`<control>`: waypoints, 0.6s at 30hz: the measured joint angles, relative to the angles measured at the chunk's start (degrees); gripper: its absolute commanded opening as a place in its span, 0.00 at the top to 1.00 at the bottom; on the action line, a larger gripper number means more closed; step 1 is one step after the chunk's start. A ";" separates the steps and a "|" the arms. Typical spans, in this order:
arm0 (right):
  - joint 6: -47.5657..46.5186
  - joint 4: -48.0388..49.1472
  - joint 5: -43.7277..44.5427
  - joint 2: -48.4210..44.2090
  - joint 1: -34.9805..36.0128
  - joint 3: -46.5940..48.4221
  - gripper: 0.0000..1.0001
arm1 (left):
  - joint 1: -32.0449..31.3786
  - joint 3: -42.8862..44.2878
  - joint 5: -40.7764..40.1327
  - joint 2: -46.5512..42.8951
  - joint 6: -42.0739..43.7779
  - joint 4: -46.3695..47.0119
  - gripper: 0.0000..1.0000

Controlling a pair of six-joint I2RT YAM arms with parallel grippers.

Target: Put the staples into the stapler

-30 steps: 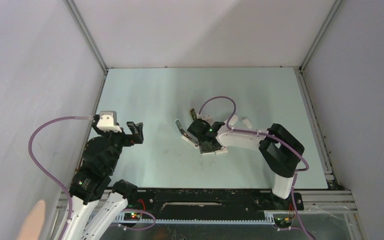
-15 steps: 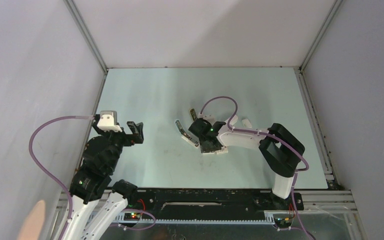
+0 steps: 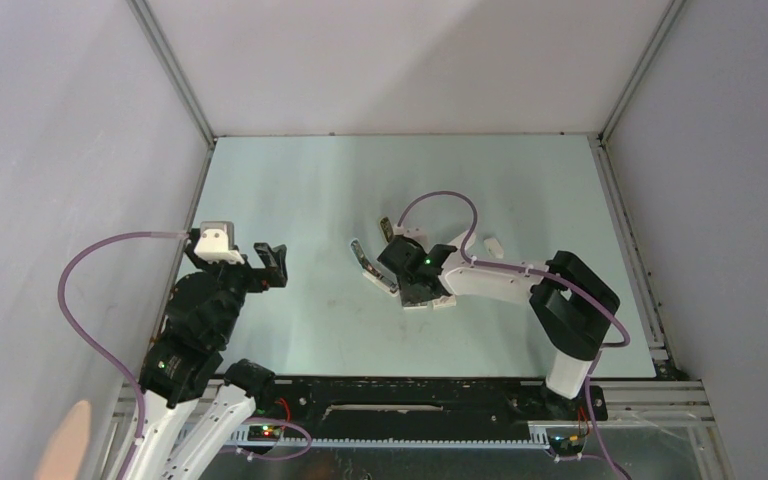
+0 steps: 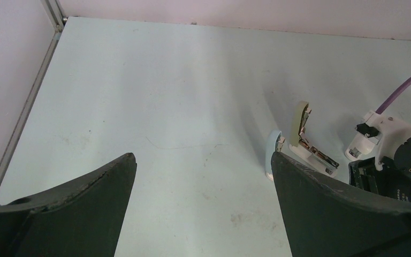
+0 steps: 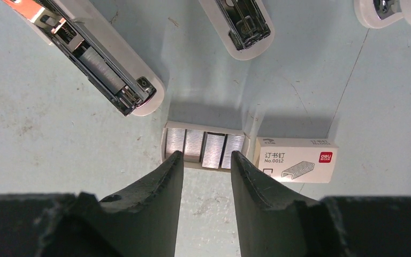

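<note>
Grasping the staples (image 5: 203, 145) is the step in hand: R gripper (image 5: 204, 156) straddles them, jaws part-open, holding nothing. They lie just beside white box (image 5: 297, 159), near open stapler (image 5: 101, 59). Next: lower, pinch one strip squarely. L gripper (image 4: 203, 156) wide, empty.

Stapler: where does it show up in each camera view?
Top external: stapler mid-table, hinged open.
Left wrist: stapler right of centre, arms raised.
Right wrist: stapler at upper left, magazine exposed.
Shared landmark: right gripper, beside the stapler in every view.
</note>
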 measured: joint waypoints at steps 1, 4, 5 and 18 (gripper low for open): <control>-0.13 0.09 0.07 -0.04 0.00 0.00 0.61 | 0.00 0.00 0.00 0.00 0.00 0.02 0.00; -0.37 0.11 0.07 -0.04 0.00 0.00 0.62 | 0.00 0.00 0.00 0.00 0.00 0.02 0.00; -0.50 0.13 0.04 0.00 0.00 0.02 0.62 | 0.00 0.00 0.00 0.00 0.00 0.00 0.00; -1.51 0.39 -0.07 2.49 -0.02 0.50 0.64 | 0.00 0.00 0.00 0.00 0.00 0.02 0.00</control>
